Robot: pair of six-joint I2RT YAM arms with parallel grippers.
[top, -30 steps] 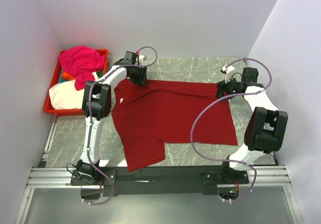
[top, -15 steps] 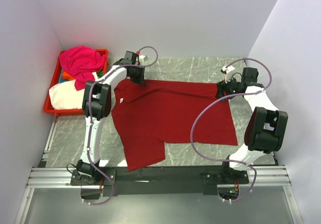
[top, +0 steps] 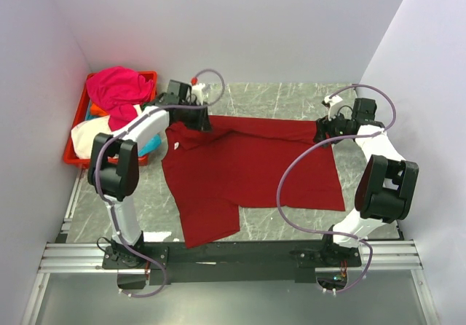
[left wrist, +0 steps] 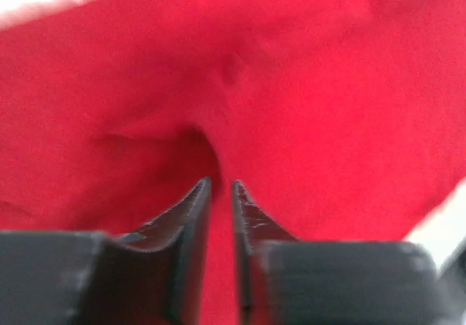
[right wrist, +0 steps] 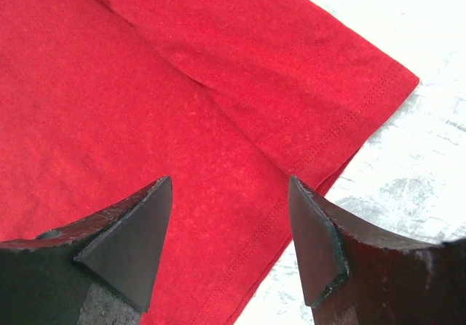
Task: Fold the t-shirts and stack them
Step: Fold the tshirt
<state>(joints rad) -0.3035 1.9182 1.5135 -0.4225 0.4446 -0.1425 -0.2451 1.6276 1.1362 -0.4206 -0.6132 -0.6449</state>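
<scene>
My left claw (left wrist: 221, 186) has just squeezed almost shut at a wrinkle on the dark red t-shirt (top: 247, 168), which is spread on the table (top: 284, 99). I cannot tell if it grips. My right claw (right wrist: 229, 183) is wide open over the far corner, so no fold yet.

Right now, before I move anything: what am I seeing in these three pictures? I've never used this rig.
Two robot arms with pincer ends stand at a table. The overhead view shows both; the other two look out from each wrist. A dark red t-shirt lies spread on the table. A red crate at left holds more shirts, magenta and cream-white on top. The left gripper is nearly shut above the red shirt. The right gripper hangs open over its hem.
</scene>
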